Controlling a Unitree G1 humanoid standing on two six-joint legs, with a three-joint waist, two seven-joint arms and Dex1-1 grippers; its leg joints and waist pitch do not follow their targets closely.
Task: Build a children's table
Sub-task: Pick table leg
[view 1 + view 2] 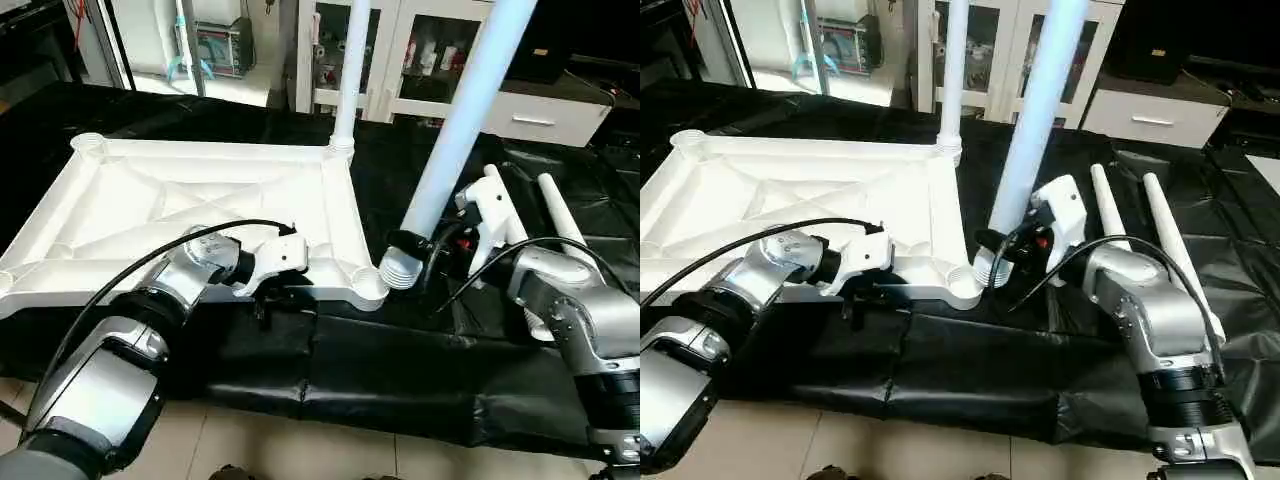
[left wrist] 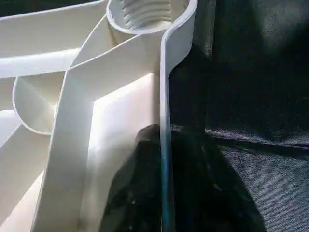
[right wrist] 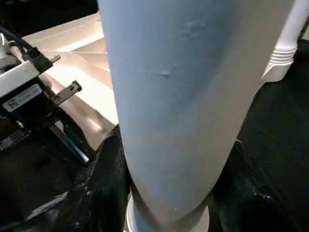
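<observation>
The children's table lies as parts on a black-draped work table. Its white tabletop (image 1: 150, 200) rests underside up, ribs showing. One leg (image 1: 348, 70) stands upright in the far right corner socket. My right gripper (image 1: 420, 255) is shut on a second leg (image 1: 460, 120), which is tilted, its threaded end (image 1: 400, 270) just beside the near right socket (image 1: 368, 290). My left gripper (image 1: 275, 290) sits at the tabletop's near rim (image 2: 164, 96), its black fingers (image 2: 130, 193) pressed on both sides of that thin wall.
Two more white legs (image 1: 503, 205) (image 1: 560, 210) lie on the black cloth behind my right arm. The cloth hangs over the work table's front edge (image 1: 380, 400) above a tiled floor. White cabinets (image 1: 540, 115) stand behind the table.
</observation>
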